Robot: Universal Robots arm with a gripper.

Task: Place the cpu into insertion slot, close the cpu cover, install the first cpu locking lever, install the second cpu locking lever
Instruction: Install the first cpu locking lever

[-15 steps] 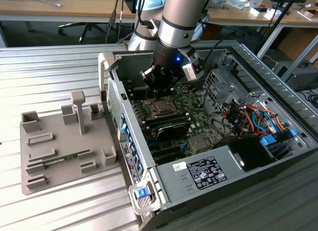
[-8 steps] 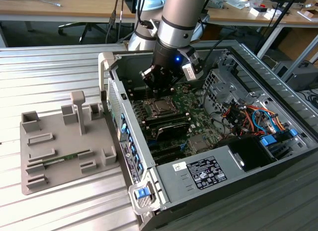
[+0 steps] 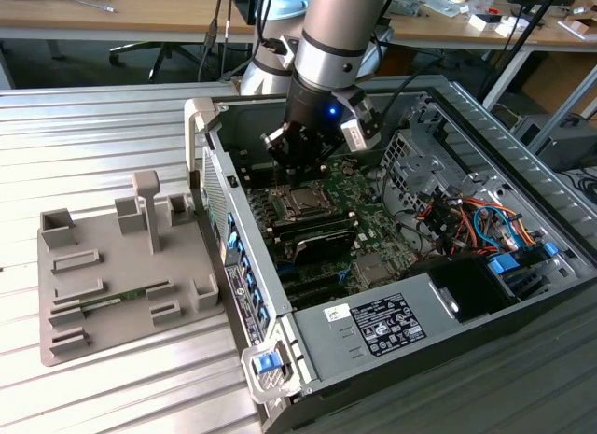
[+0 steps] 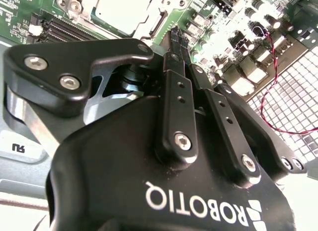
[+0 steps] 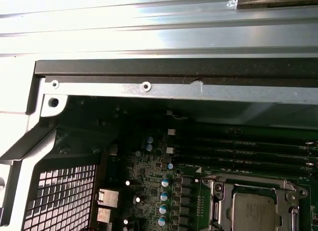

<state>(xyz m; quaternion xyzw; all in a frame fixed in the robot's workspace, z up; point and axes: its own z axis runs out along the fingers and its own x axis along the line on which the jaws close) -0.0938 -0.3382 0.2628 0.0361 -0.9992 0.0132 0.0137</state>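
the gripper point(image 4: 177, 38) sits nearest the lens in the second wrist view, its two black fingers point(image 4: 175, 99) pressed together with nothing between them. just past the tips, toward 11 o'clock in that picture, lies the cpu point(image 4: 121, 10), its pale metal top seated flat in the slot point(image 4: 158, 22).

in the exterior view the gripper point(image 3: 300, 163) hangs inside the open case point(image 3: 485, 126), just above the board point(image 3: 359, 196), with the cpu point(image 3: 303, 203) directly below it at 6 o'clock. the grey fixture point(image 3: 112, 266) rests on the ribbed table point(image 3: 93, 126) well off at 9 o'clock.

in the first wrist view the cpu point(image 5: 254, 211) sits at 5 o'clock, and the cover point(image 5: 251, 185) appears to lie flat around it.

as i judge it, the chip is placed and the cover is probably down. whether either lever is latched i cannot tell: a thin bar runs along the socket's edge in the second wrist view, but its hook end is hidden behind the gripper body.

the socket is cut off at the edge in both wrist views, and in the exterior view it is too small to read the lever positions.
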